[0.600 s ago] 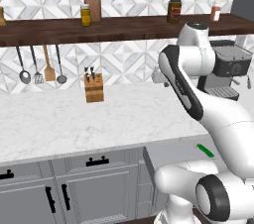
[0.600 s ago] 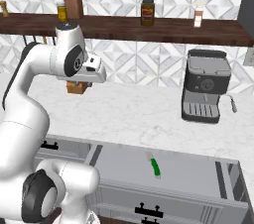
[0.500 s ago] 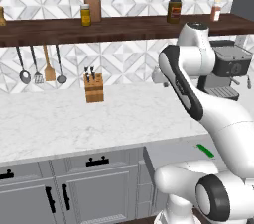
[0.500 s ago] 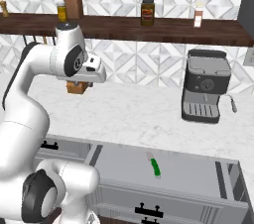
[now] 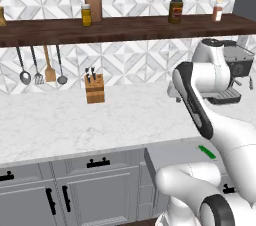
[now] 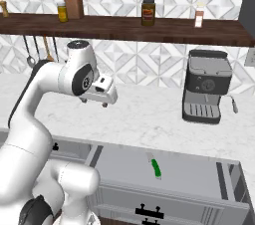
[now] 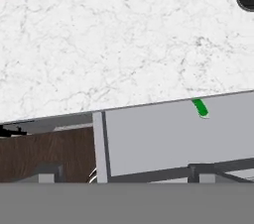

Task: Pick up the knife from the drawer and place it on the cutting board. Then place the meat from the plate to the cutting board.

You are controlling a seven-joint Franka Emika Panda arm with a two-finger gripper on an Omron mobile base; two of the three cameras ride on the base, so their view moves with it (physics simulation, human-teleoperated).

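**Gripper held wide above the counter, knife lying in the open drawer**

The gripper (image 6: 99,100) is seen in the right base view raised above the marble counter (image 6: 149,114), its fingers spread wide and nothing held between them. Below it, the drawer (image 6: 199,179) is pulled out, and one knife (image 6: 156,166) with a green handle lies on its pale grey floor, near the counter's edge. From the hand view the green handle (image 7: 200,107) is seen just under the counter's lip, in the drawer (image 7: 158,139). In the left base view the green handle is clear of the arm.

One coffee machine (image 6: 205,92) stands on the counter to the right; no brand can be read on it. One tan knife block (image 5: 94,89) is set near the wall. Four utensils (image 5: 42,65) are hung under the dark wooden shelf (image 5: 120,26). Five items can be counted on the shelf in the right base view, among them a dark-lidded jar (image 6: 148,12) and a small white bottle (image 6: 199,16); their labels are too small to be read.
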